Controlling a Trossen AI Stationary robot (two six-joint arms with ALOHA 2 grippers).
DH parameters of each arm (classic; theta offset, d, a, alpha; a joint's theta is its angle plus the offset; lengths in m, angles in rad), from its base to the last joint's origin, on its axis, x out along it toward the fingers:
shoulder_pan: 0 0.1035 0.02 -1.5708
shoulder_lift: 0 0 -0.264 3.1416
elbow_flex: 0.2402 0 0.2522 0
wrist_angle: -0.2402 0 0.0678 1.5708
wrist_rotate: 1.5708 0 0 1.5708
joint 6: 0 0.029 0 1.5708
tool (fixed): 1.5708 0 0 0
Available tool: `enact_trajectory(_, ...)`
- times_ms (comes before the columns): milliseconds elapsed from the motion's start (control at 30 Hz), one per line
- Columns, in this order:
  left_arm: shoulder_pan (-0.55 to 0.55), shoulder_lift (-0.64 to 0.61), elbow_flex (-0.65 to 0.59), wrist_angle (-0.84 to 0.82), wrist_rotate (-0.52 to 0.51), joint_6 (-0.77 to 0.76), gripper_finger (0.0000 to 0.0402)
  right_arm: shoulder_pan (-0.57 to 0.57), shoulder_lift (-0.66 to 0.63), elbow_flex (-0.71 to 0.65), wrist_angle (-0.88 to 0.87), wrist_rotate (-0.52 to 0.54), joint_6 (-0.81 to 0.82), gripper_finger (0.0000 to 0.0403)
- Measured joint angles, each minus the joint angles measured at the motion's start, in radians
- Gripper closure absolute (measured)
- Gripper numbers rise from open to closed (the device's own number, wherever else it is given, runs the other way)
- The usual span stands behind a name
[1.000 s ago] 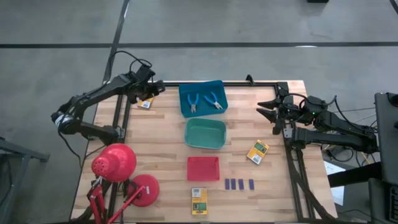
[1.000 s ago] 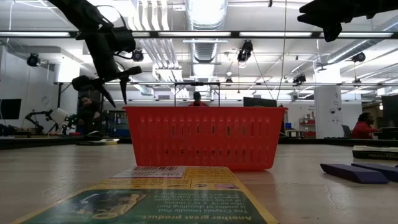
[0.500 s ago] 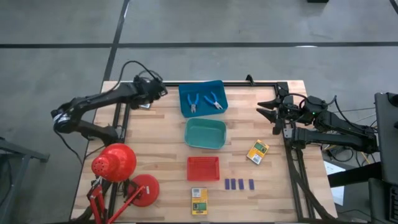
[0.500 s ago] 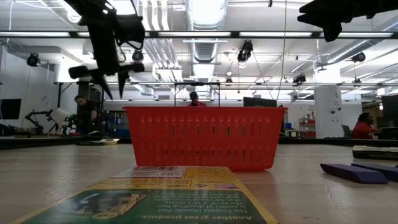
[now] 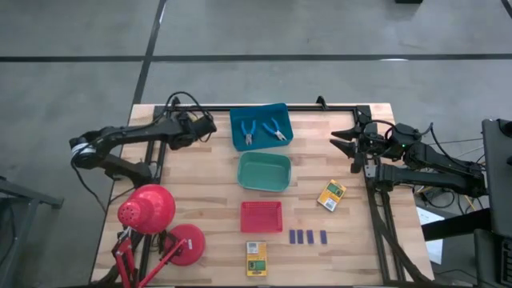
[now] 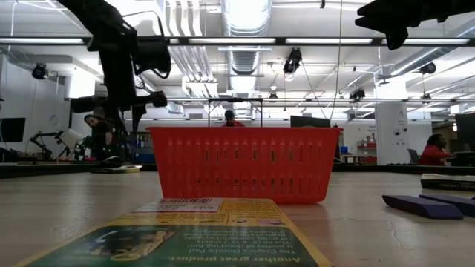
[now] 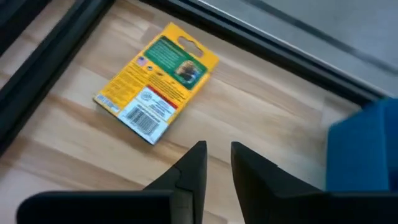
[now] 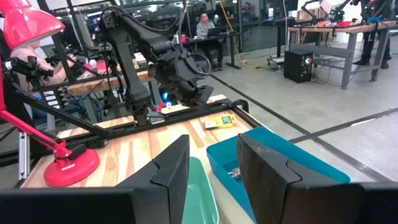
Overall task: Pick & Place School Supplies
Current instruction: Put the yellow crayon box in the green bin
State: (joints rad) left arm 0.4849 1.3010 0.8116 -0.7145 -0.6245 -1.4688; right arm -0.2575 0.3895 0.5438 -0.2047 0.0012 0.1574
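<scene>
Wooden table [image 5: 208, 192]: left gripper [image 7: 217, 163] narrowly parted, empty, beside yellow-and-green box [image 7: 157, 89]; next, straddle and grip it.

Bright, even overhead light; blurred foreground.

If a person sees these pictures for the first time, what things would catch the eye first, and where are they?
Probably the red desk lamp at the table's near left corner, then the three trays down the middle: blue tray farthest, green tray in the centre, red tray nearest. The left gripper hangs over the far left corner, beside a yellow-and-green box lying flat there.
</scene>
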Motion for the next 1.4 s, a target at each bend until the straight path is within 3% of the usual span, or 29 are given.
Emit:
enact_trajectory(300,0.006,0.001,-0.107,0.019,-0.074,-0.216,0.0324,0.000,0.000,0.000,0.000,0.000,0.000,0.0275)
enact_trajectory(533,0.036,0.002,-0.186,0.163,-0.134,-0.140,0.0323,0.000,0.000,0.000,0.000,0.000,0.000,0.0275)
enact_trajectory(833,0.089,0.002,-0.278,0.403,-0.063,0.006,0.0323,0.000,0.000,0.000,0.000,0.000,0.000,0.0275)
enact_trajectory(1100,0.122,0.002,-0.315,0.419,-0.036,0.001,0.0323,0.000,0.000,0.000,0.000,0.000,0.000,0.0275)
enact_trajectory(1300,0.183,0.002,-0.317,0.420,0.125,0.073,0.0323,0.000,0.000,0.000,0.000,0.000,0.000,0.0275)
enact_trajectory(1400,0.208,0.012,-0.318,0.421,0.136,0.089,0.0323,0.000,0.000,0.000,0.000,0.000,0.000,0.0275)
